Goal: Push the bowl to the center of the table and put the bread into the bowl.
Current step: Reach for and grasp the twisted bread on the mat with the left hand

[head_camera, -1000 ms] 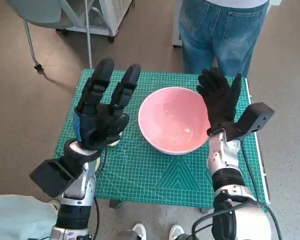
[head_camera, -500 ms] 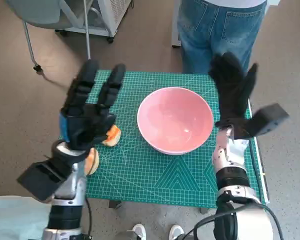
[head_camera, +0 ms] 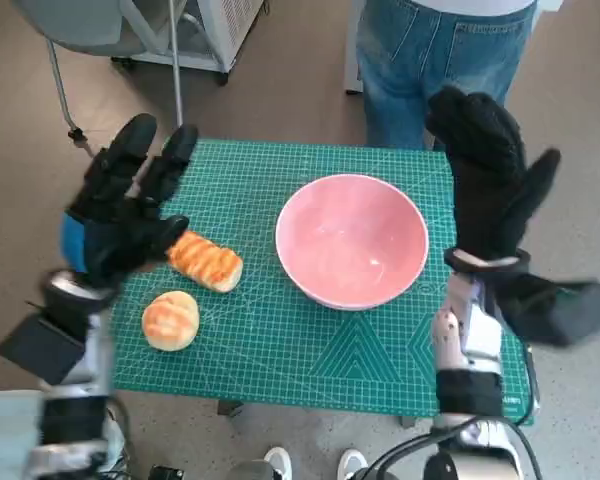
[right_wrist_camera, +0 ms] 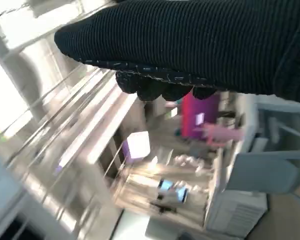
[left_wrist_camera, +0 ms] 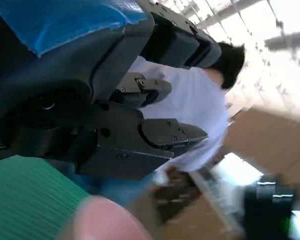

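At the left of the head view your left hand [head_camera: 115, 215] is raised over the table's left edge, fingers spread apart and holding nothing; the left wrist view shows the same fingers [left_wrist_camera: 155, 132] loose in the air, with a person in a white top blurred behind them.

Just right of that hand, on the green mat [head_camera: 280, 340], lie two breads. The long loaf [head_camera: 206, 261] sits left of centre, angled down to the right, its upper end touching or just under your fingertips; I cannot tell which. The round bun [head_camera: 170, 319] lies below it, lower left, near the mat's edge, apart from the loaf.

The pink bowl [head_camera: 351, 240] stands upright slightly right of the mat's middle, nothing inside it, well clear of both breads.

At the right your right hand [head_camera: 492, 180] is lifted above the table's right edge, fingers close together and slightly curled, thumb apart, gripping nothing, beside the bowl but not touching it. A person in jeans [head_camera: 440, 60] stands beyond the table at the upper right.
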You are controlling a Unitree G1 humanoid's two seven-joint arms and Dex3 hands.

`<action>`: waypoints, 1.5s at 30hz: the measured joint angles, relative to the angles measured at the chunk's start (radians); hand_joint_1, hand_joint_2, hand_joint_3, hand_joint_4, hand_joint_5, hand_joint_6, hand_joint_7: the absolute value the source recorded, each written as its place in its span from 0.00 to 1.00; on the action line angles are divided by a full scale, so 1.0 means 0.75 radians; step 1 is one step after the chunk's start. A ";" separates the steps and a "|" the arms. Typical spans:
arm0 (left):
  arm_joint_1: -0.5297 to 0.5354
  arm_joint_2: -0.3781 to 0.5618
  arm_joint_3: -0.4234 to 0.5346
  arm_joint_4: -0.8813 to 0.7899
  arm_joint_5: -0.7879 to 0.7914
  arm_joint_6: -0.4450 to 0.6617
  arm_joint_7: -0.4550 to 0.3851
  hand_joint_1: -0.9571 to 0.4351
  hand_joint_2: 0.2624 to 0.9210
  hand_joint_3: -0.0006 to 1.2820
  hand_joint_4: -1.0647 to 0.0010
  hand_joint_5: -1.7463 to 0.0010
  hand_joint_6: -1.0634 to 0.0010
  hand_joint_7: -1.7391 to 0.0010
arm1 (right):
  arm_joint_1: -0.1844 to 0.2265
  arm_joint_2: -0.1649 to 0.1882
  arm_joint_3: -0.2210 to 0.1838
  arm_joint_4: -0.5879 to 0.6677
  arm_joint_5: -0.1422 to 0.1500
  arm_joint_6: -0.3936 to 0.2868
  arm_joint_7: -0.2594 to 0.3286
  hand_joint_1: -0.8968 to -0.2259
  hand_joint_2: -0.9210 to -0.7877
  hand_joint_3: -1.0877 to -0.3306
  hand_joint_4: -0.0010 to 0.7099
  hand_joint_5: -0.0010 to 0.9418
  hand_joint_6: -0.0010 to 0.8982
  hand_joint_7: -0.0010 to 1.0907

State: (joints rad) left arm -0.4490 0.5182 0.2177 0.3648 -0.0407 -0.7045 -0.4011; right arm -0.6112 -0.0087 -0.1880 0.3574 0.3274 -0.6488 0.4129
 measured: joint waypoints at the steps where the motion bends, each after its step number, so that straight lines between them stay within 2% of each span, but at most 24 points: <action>1: -0.010 0.032 0.000 0.016 0.019 -0.014 0.000 0.68 1.00 0.25 0.73 1.00 0.60 1.00 | 0.012 -0.003 0.008 -0.024 -0.001 0.003 0.000 0.49 0.00 0.39 0.44 0.01 0.00 0.65; 6: -0.064 0.183 -0.005 0.089 0.121 -0.088 -0.001 0.68 1.00 0.22 0.74 1.00 0.60 1.00 | 0.064 -0.026 0.043 -0.131 -0.011 0.013 0.000 0.49 0.00 0.39 0.44 0.02 0.00 0.66; 12: -0.114 0.310 -0.060 0.154 0.194 -0.111 -0.045 0.62 1.00 0.11 0.77 1.00 0.60 1.00 | 0.077 -0.033 0.065 -0.162 -0.011 0.013 0.000 0.49 0.00 0.39 0.44 0.02 0.00 0.66; 18: -0.139 0.384 -0.150 0.167 0.224 -0.035 -0.155 0.57 0.95 0.02 0.80 1.00 0.61 1.00 | 0.085 -0.032 0.082 -0.162 -0.010 0.018 0.000 0.49 0.00 0.39 0.44 0.02 0.00 0.66; 24: -0.164 0.434 -0.245 0.156 0.345 0.065 -0.217 0.63 0.92 0.00 0.86 1.00 0.67 1.00 | 0.092 -0.029 0.097 -0.170 -0.010 0.036 -0.004 0.49 0.00 0.39 0.44 0.02 0.00 0.66; 27: -0.173 0.458 -0.292 0.135 0.463 0.089 -0.203 0.69 0.91 0.00 0.89 1.00 0.71 1.00 | 0.097 -0.027 0.101 -0.178 -0.010 0.043 -0.006 0.50 0.00 0.39 0.44 0.02 0.00 0.66; 35: -0.174 0.501 -0.409 0.026 0.885 0.136 -0.021 0.75 0.91 0.00 0.90 1.00 0.75 1.00 | 0.099 -0.025 0.103 -0.188 0.002 0.065 -0.006 0.50 0.00 0.39 0.44 0.02 0.00 0.68; 45: -0.182 0.501 -0.472 -0.015 0.917 0.224 -0.067 0.73 0.90 0.00 0.89 1.00 0.75 1.00 | 0.099 -0.025 0.101 -0.188 0.006 0.070 -0.007 0.50 0.00 0.38 0.43 0.02 0.00 0.68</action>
State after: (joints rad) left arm -0.5857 0.8941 -0.1367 0.3534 0.6472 -0.5362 -0.4515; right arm -0.5372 -0.0273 -0.1124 0.2163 0.3319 -0.5965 0.4075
